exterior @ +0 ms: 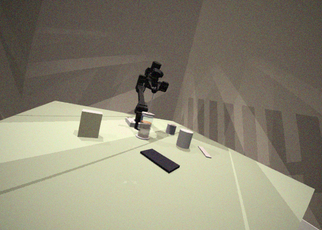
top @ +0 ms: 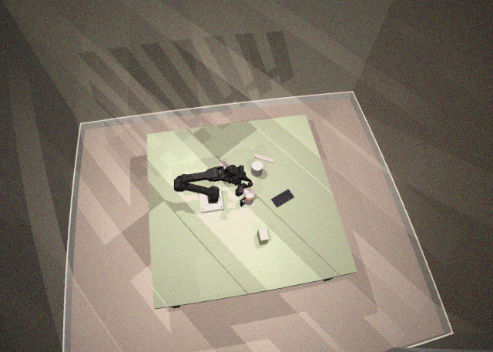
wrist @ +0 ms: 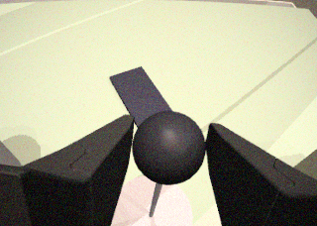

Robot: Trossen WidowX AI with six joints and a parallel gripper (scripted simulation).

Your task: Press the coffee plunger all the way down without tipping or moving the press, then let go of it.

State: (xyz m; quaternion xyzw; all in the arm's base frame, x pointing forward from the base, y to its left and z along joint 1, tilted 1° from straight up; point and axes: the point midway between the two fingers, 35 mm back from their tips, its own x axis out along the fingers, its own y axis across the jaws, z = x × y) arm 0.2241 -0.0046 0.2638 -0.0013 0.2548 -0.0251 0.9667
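The coffee press (top: 249, 199) (exterior: 144, 131) stands upright on the green table, a clear jar with an orange-brown layer partway up and a black handle (top: 242, 202). Its pale lid (exterior: 148, 114) (wrist: 178, 206) is on top. The thin plunger rod (exterior: 151, 102) (wrist: 156, 201) stands far out of the lid, so the plunger is up. The round black knob (wrist: 168, 157) tops the rod. My gripper (top: 246, 186) (exterior: 154, 89) (wrist: 170, 129) is shut on the knob, one fingertip against each side, high above the lid.
A dark flat slab (top: 283, 198) (exterior: 159, 160) (wrist: 141, 92) lies beyond the press. A pale box (top: 263, 235) (exterior: 89, 123) stands to one side. A grey cylinder (top: 256, 167) (exterior: 184, 138), a smaller cylinder (exterior: 171, 129) and a pink strip (top: 264, 158) (exterior: 204, 151) are on the other.
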